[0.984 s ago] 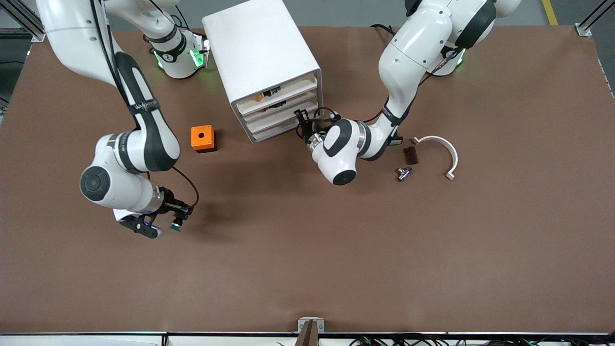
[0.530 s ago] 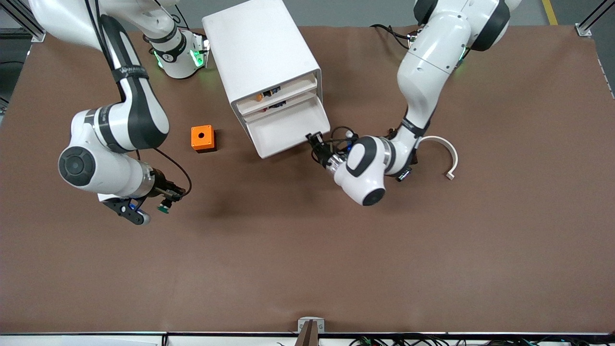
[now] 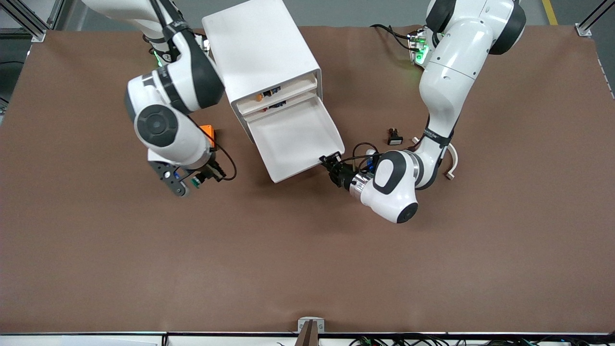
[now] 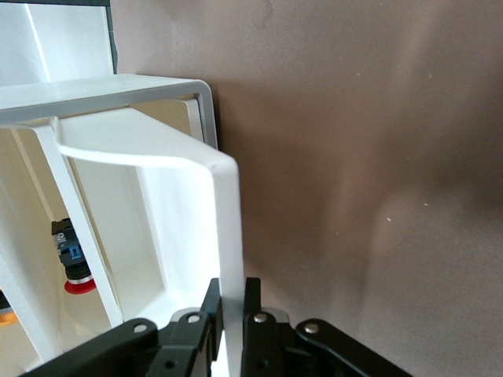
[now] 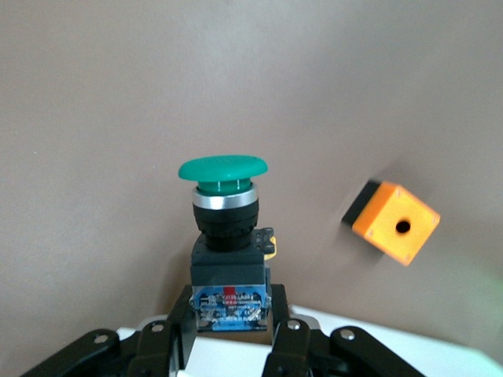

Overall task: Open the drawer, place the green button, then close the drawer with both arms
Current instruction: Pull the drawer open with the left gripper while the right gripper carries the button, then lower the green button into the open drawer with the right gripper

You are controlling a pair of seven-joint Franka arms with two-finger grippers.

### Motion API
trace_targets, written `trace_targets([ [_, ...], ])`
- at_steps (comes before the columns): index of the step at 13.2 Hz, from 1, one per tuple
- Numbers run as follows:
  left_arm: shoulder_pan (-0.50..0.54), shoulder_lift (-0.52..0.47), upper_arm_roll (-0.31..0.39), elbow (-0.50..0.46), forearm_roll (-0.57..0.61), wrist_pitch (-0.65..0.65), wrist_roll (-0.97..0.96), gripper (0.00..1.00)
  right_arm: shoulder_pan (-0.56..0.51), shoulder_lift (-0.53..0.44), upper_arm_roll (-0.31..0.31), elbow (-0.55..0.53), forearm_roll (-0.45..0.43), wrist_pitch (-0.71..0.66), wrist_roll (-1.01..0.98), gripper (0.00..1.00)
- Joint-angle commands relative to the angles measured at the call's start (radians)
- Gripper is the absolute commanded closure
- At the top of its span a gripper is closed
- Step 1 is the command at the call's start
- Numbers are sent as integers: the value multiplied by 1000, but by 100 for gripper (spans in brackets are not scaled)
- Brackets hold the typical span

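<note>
While the drawer (image 3: 295, 139) is standing pulled well out of the cabinet (image 3: 262, 57), toward the front camera, I am seeing the left gripper (image 3: 331, 165) clamping its jaws on the drawer's front lip at the corner toward the left arm's end. The right gripper (image 3: 199, 179) is hanging over bare table beside the drawer, pinching the button (image 5: 225, 236) by its black-and-blue body, long axis in line with the fingers, green cap pointing away from the wrist. The orange cube (image 3: 209, 130) is sitting farther back, half hidden under the right arm.
</note>
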Motion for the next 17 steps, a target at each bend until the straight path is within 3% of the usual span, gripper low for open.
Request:
trace_targets([
  [1,14,1,-3,31,-6,-5,31,30,62,-5,-8,-9,24,31,192,100],
  [2,15,0,-3,31,-4,-6,31,6,76,-5,-8,-23,69,49,235,100],
  [3,14,0,4,32,-6,-6,31,1,93,-8,-8,-47,112,86,269,100],
  [7,10,-11,47,35,10,-8,36,1,145,5,-8,-78,184,212,384,100],
  [11,10,-55,54,37,252,-6,53,1,217,73,-9,-77,186,333,499,100],
  [17,15,-114,50,74,416,-6,190,1,285,165,-9,-72,183,508,633,98],
])
